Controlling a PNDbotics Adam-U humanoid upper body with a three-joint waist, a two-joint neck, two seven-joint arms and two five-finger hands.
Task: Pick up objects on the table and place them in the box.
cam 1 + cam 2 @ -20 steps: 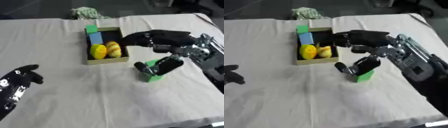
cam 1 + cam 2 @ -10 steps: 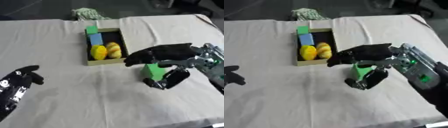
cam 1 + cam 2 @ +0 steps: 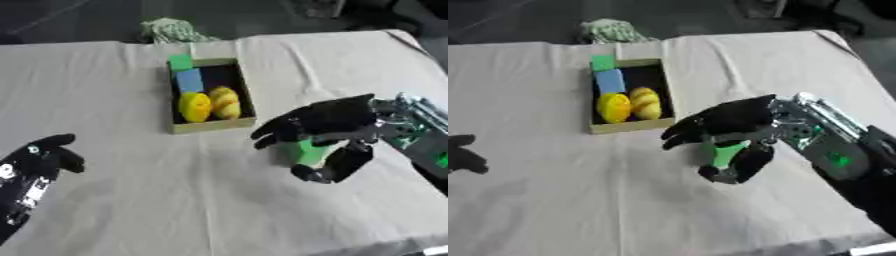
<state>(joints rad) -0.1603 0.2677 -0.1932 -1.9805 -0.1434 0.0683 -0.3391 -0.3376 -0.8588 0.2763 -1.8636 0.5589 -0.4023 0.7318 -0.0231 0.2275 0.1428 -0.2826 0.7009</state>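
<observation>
At the lower left of the left eye view, the left hand (image 3: 39,165) is seen held idle above the cloth-covered counter (image 3: 131,200), its fingers loosely extended and holding nothing.

Further right, toward the far side, the box (image 3: 213,125) is found, a shallow open cardboard tray lying lengthwise away from the robot. Four things are already held in it: a green block (image 3: 181,62) at the far end, a blue block (image 3: 189,80) next, and two yellow rounded pieces, the left yellow piece (image 3: 194,106) and the right yellow piece (image 3: 225,101), side by side at the near end. A crumpled green-and-white cloth (image 3: 171,31) is seen beyond the box, at the counter's far edge.

To the right of the box, and near its front corner, a small green block (image 3: 304,151) is enclosed by the right hand (image 3: 328,120). The fingers are arched over its top and the thumb is curled beneath and beside it, so the block is pinched between them. Whether it is lifted clear of the cloth cannot be told.

The block is judged to be light, rigid and not fragile, with smooth flat faces that could slip. It is best taken across two opposite faces near the middle. Little free room is judged to remain in the box.
</observation>
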